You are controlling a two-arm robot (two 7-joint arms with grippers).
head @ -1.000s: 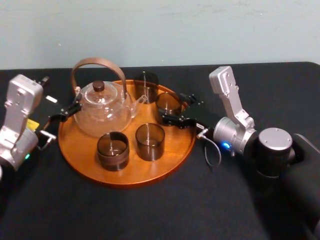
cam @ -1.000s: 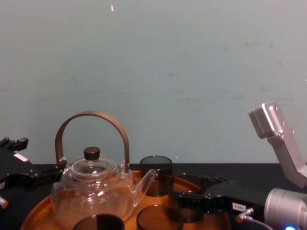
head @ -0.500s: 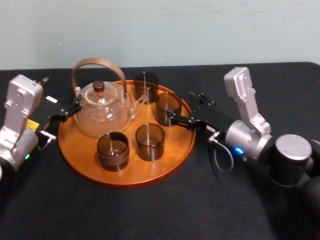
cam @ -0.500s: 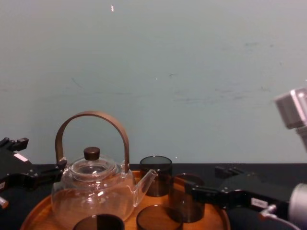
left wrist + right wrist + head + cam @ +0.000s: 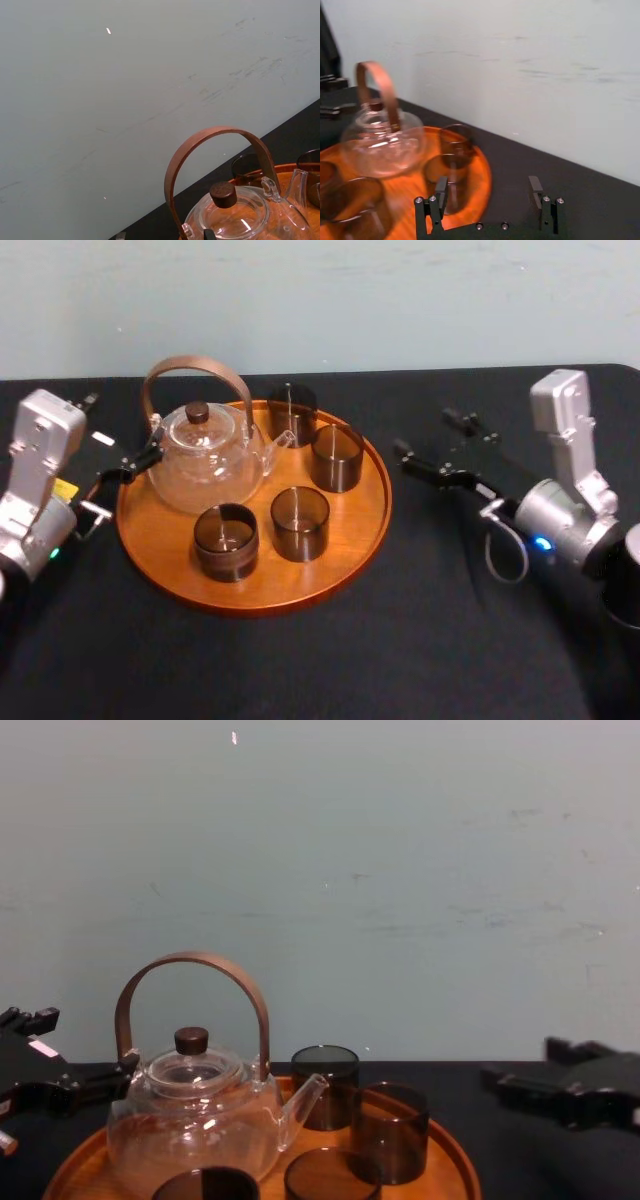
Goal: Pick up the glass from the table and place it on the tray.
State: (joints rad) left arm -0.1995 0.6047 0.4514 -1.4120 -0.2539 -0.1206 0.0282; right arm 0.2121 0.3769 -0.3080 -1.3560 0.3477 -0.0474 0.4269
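Head view: glass on tray, right gripper well apart to rt.

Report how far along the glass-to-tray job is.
Done: the glass stands upright on the tray, near its right rim, free of any grip. In hand: nothing; the right gripper hangs over the table to the right of the tray, jaws open and empty. The left gripper sits parked by the tray's left edge. Left: probably only parking the right arm.

The chest view's lower edge crops the tray.
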